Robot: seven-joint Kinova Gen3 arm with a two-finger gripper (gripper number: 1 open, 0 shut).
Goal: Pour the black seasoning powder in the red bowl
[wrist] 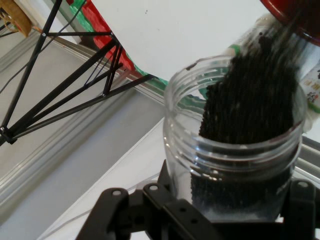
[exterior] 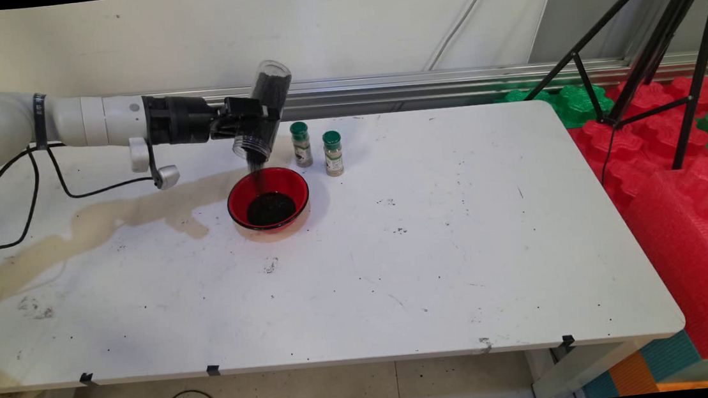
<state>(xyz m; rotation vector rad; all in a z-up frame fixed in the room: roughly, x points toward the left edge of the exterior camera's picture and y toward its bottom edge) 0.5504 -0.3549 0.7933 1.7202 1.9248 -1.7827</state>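
Observation:
My gripper [exterior: 256,123] is shut on a clear plastic jar [exterior: 264,109] of small black grains, held tipped mouth-down above the table. A thin stream of grains falls from the jar's mouth into a red bowl [exterior: 268,198] right below it, where a dark pile lies. In the hand view the jar [wrist: 235,150] fills the frame between the linkage, its open threaded mouth turned away, grains sliding toward the red bowl's rim [wrist: 292,17] at the top right.
Two small spice jars with green lids [exterior: 301,144] [exterior: 333,153] stand just behind and right of the bowl. My arm's brownish shadow [exterior: 124,214] runs across the table's left side. A black tripod [exterior: 661,44] and red and green foam blocks [exterior: 677,151] lie beyond the right edge.

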